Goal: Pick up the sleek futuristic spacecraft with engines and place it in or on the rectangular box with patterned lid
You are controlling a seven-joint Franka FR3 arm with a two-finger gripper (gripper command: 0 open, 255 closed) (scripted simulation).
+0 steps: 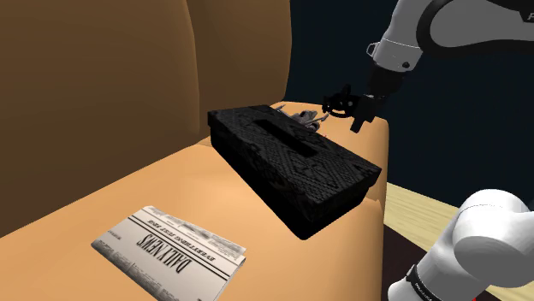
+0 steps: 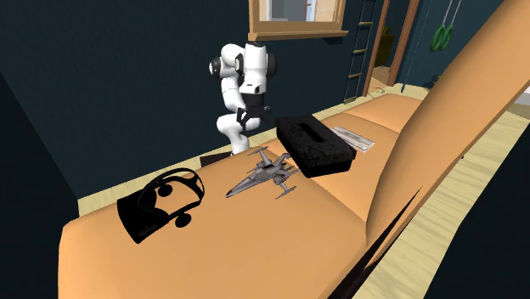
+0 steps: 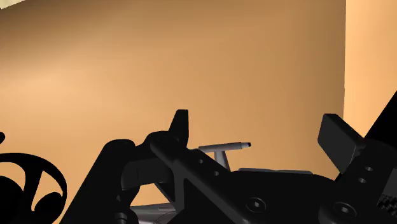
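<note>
The grey spacecraft [image 2: 263,175] lies on the orange sofa seat between the black patterned box [image 2: 314,145] and a black headset. In the shoulder view its grey tips [image 1: 301,116] poke out behind the box [image 1: 291,162]. My black gripper [image 1: 332,106] hangs low at the spacecraft's end nearest the arm, beside the box's far corner. It stands just behind the craft in the second exterior view [image 2: 256,144]. In the wrist view the gripper [image 3: 257,130] is open, its fingers [image 3: 179,127] wide apart. A thin grey spacecraft part [image 3: 222,149] shows between them, touched by neither.
A folded newspaper [image 1: 169,244] lies on the seat nearer the shoulder camera, beyond the box in the second exterior view [image 2: 352,136]. The black headset [image 2: 161,204] rests past the spacecraft. The sofa's backrest [image 1: 103,94] rises along one side; the seat edge [image 1: 381,197] drops off beside the box.
</note>
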